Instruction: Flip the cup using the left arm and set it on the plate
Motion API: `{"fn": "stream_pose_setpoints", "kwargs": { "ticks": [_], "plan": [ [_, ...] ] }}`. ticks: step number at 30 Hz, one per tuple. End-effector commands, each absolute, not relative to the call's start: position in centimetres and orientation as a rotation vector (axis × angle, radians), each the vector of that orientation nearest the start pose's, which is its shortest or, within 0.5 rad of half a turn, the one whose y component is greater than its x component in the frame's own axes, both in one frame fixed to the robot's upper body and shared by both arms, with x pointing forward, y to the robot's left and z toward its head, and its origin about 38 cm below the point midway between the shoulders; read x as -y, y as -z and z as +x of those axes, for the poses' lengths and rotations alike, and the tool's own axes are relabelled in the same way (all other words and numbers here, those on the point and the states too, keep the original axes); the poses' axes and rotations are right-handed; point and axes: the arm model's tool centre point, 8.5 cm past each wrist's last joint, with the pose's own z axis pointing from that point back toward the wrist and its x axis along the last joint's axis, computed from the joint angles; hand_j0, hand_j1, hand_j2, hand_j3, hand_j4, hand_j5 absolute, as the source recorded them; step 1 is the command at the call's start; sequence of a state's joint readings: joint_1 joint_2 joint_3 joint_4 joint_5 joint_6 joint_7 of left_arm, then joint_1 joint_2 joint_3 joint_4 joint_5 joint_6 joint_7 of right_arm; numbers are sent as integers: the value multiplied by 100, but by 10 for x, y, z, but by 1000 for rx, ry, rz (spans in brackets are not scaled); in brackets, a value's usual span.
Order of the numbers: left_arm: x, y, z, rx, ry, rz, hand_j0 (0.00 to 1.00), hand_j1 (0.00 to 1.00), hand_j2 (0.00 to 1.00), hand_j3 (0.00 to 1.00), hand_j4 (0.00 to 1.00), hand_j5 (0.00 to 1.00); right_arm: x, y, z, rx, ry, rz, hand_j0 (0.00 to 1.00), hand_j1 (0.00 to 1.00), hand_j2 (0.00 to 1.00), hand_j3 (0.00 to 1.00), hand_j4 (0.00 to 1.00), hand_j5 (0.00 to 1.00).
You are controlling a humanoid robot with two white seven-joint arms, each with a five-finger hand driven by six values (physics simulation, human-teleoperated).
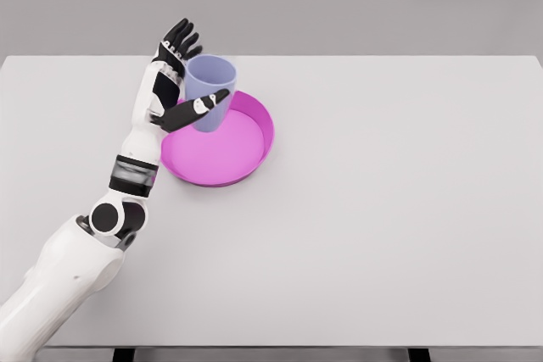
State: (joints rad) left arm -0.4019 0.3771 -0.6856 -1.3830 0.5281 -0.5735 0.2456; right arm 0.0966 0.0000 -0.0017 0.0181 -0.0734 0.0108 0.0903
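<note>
A pale blue cup (pixel 212 82) is tilted, mouth up, above the far-left part of the magenta plate (pixel 222 157). My left hand (pixel 176 74) is at the cup's left side. Its fingers (pixel 180 40) point straight up and are spread beside and behind the rim, while the thumb (pixel 200 108) stretches across the front of the cup's wall. The hand is open, not curled around the cup; I cannot tell whether the thumb touches it. The left arm rises from the lower left corner. The right arm is out of view.
The white table (pixel 390 209) runs from edge to edge of the view, with its front edge near the bottom. Only the plate stands on it.
</note>
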Motion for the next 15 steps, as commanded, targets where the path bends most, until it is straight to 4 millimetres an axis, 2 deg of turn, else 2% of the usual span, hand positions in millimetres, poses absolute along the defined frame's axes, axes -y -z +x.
{"fn": "stream_pose_setpoints", "kwargs": {
  "ticks": [1,4,5,6,7,8,9,15],
  "plan": [
    [-192,-140,426,2011,176,-338,100,100,100,100,100,100,264,258,-69,-119,86,-1,100,100,100,100,100,100],
    [-192,-140,426,2009,174,-339,98,98,98,98,98,98,264,258,-69,-119,86,-1,100,100,100,100,100,100],
    [-192,-140,426,2010,174,-340,96,96,96,96,96,96,264,258,-69,-119,86,-1,100,100,100,100,100,100],
    [-192,-139,425,2008,173,-340,89,89,89,89,89,89,264,258,-69,-119,86,-1,100,100,100,100,100,100],
    [-192,-140,425,2009,173,-341,88,88,88,88,88,88,264,258,-69,-119,86,-1,100,100,100,100,100,100],
    [-192,-140,425,2011,172,-343,88,88,88,88,88,88,264,258,-69,-119,86,-1,100,100,100,100,100,100],
    [-192,-142,425,2014,170,-345,93,93,93,93,93,93,264,258,-69,-119,86,-1,100,100,100,100,100,100],
    [-195,-152,423,2036,189,-350,100,100,100,100,100,100,264,258,-69,-119,86,-1,100,100,100,100,100,100]
  ]
}}
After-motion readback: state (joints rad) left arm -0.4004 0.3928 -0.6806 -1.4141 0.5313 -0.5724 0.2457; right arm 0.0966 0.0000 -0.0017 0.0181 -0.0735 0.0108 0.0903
